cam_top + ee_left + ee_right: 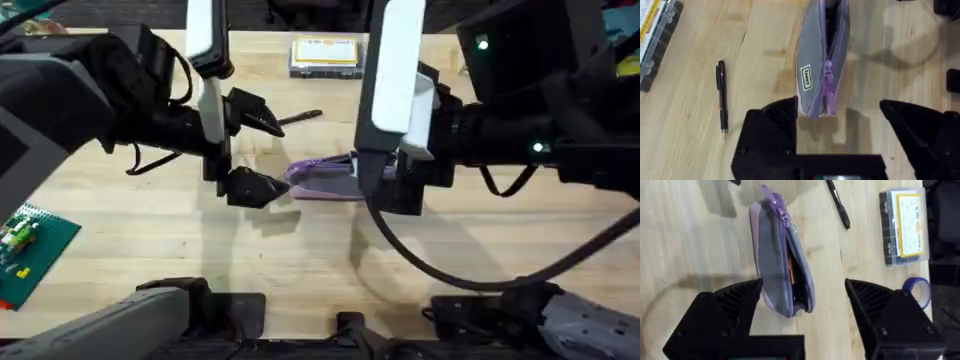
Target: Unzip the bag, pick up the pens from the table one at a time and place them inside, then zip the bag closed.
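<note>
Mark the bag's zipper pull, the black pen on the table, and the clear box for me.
zipper pull (827, 82), left wrist view, lilac tab
black pen (721, 97), left wrist view, mid barrel
clear box (905, 225), right wrist view, yellow label

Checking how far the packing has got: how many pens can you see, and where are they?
2. A black pen lies on the table beside the bag. An orange pen sits inside the open bag. More may be hidden inside it.
</note>
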Controlling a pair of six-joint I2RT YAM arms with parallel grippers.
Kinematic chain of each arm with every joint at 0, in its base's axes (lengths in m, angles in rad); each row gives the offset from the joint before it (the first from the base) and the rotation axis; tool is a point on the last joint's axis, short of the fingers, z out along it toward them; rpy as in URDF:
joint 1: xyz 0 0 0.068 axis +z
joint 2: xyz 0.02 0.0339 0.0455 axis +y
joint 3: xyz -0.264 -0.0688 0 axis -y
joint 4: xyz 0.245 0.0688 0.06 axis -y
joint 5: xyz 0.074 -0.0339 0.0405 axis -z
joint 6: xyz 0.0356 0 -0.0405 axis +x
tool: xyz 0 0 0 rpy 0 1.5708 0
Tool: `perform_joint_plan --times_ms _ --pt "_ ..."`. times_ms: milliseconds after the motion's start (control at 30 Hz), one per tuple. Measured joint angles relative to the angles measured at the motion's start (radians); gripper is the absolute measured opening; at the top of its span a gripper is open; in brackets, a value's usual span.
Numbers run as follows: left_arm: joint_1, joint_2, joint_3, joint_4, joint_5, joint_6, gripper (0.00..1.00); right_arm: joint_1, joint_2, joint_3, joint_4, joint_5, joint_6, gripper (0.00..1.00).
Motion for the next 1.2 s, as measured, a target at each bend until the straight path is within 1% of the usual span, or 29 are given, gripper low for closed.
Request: perform_joint_plan --times_ms 267,300,367,500,533,567,667,800,1033,1200 --pt "0.000 0.000 0.000 0.000 0.000 0.000 0.995 0.000 0.000 0.000 -0.001 0.000 -0.034 0.988" --pt "0.000 0.000 0.000 0.000 0.000 0.000 0.995 0.000 0.000 0.000 -0.001 0.001 -0.038 0.931" --pt "0.000 -0.001 0.000 0.000 0.000 0.000 0.995 0.000 0.000 0.000 -0.001 0.001 -0.044 0.732" --pt "0.000 -0.025 0.000 0.000 0.000 0.000 0.995 0.000 0.000 0.000 -0.002 0.001 -0.044 0.162" --pt "0.000 -0.035 0.000 0.000 0.000 0.000 0.995 0.000 0.001 0.000 -0.002 0.001 -0.043 0.067" --pt "0.000 -0.044 0.000 0.000 0.000 0.000 0.995 0.000 0.003 0.000 -0.002 0.001 -0.045 0.040" --pt "0.000 -0.077 0.000 0.000 0.000 0.000 0.993 0.000 0.027 0.001 -0.001 0.001 -0.045 0.032" --pt "0.000 -0.112 0.000 0.000 0.000 0.000 0.995 -0.005 0.094 0.001 0.004 0.001 -0.045 0.031" --pt "0.000 -0.137 0.000 -0.001 -0.001 0.000 0.995 -0.006 0.205 0.001 0.081 0.001 -0.045 0.031" --pt "0.000 -0.141 0.000 -0.005 -0.001 0.000 0.994 -0.006 0.246 0.001 0.101 -0.026 -0.045 0.031"
